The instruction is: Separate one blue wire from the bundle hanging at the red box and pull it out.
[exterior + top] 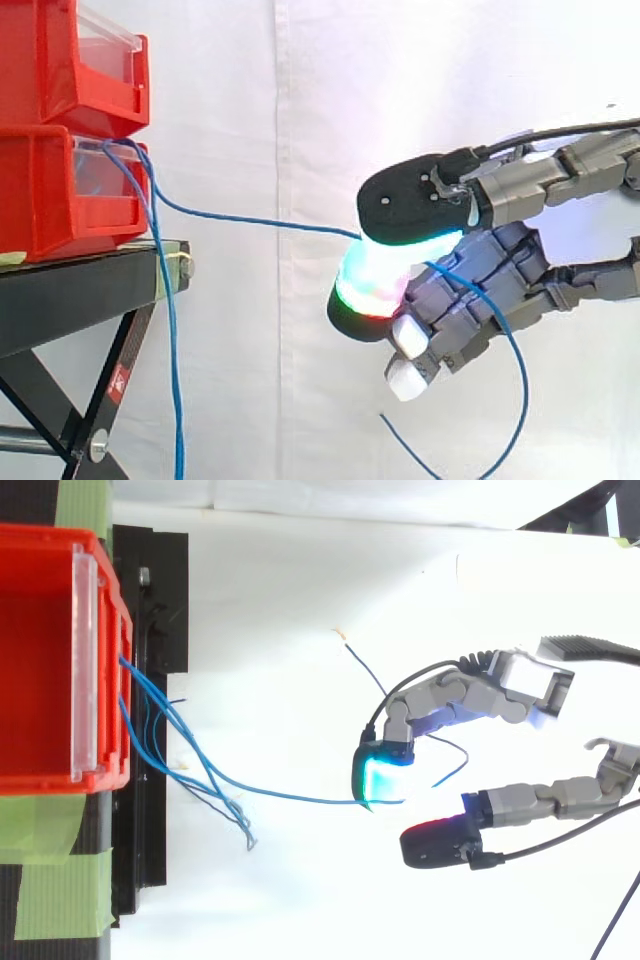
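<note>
One blue wire [250, 222] runs taut from the lower red bin [50, 190] across the gap to my hand [490, 270]. The hand is part open around it, with the wire running between glowing pads [372, 280]. Past the hand the wire loops down, and its free end hangs loose. In the top view the same wire [290, 796] runs past the green-lit fingertip [380, 778] of the hand [450, 695]. The rest of the blue bundle [185, 745] hangs from the bin's front [100, 680], down beside the stand [175, 380].
Two red bins are stacked, the upper one [60, 60] on the lower, on a black stand [70, 290] at the left. Green tape [60, 860] holds the bin to the stand. A white curtain is the background.
</note>
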Available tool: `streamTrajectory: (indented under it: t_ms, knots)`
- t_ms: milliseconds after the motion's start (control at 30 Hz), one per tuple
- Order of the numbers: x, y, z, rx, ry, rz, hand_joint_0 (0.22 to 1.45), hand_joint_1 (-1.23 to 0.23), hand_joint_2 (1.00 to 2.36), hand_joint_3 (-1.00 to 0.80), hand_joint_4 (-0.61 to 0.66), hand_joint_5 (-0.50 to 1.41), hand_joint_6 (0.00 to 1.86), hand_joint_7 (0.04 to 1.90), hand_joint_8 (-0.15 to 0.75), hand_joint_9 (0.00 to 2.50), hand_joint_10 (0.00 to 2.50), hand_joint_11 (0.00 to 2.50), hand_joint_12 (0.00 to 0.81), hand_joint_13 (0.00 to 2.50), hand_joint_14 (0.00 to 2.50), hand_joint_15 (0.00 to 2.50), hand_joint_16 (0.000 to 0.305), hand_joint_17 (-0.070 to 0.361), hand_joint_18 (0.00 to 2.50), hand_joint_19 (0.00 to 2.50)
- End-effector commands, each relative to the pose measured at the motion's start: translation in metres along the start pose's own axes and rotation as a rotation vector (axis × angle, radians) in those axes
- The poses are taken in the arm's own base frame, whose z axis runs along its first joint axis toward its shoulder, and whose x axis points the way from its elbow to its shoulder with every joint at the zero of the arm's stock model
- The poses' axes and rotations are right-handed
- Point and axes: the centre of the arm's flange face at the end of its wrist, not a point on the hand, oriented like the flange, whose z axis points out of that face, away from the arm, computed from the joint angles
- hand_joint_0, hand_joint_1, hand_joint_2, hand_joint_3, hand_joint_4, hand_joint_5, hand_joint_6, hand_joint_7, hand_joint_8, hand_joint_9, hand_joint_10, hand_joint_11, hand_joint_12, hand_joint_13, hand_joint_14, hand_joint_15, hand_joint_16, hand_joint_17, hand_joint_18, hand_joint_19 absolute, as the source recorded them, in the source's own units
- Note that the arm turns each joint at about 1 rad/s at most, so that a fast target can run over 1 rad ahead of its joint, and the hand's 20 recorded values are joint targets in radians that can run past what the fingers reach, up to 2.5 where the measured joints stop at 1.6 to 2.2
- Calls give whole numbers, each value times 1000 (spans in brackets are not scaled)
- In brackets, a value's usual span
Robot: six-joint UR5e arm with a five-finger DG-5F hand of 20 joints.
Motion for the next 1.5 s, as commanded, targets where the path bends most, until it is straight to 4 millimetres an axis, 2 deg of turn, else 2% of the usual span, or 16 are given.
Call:
streamTrajectory:
  t_ms: [0, 267, 467, 533, 767, 1467]
  knots:
    - [0, 0, 0, -1, -1, 1, 607, -763, 1026, 61, -86, -134, 764, 1236, 302, 650, 17, 1257, 362, 368, 16, 469, 48, 108, 361, 573]
    - [0, 0, 0, -2, -1, 1, 607, -764, 1026, 63, -84, -134, 767, 1238, 292, 674, 11, 1520, 358, 384, 18, 490, 47, 106, 368, 571]
    - [1, 1, 0, -3, 0, 0, 607, -762, 1025, 67, -85, -135, 772, 1228, 269, 652, 0, 1840, 357, 392, 17, 497, 47, 105, 372, 573]
    - [1, 1, 0, -3, 0, 0, 607, -761, 1026, 67, -79, -135, 775, 1224, 277, 609, 115, 1823, 353, 392, 17, 500, 46, 104, 366, 570]
    - [1, 1, 0, -3, 0, 0, 609, -757, 1024, 61, -76, -138, 780, 1215, 281, 598, 242, 1787, 352, 391, 17, 505, 46, 104, 367, 568]
    - [0, 0, 0, -2, -1, 1, 608, -751, 1025, 54, -74, -140, 780, 1217, 264, 572, 324, 1813, 347, 389, 18, 505, 45, 102, 362, 580]
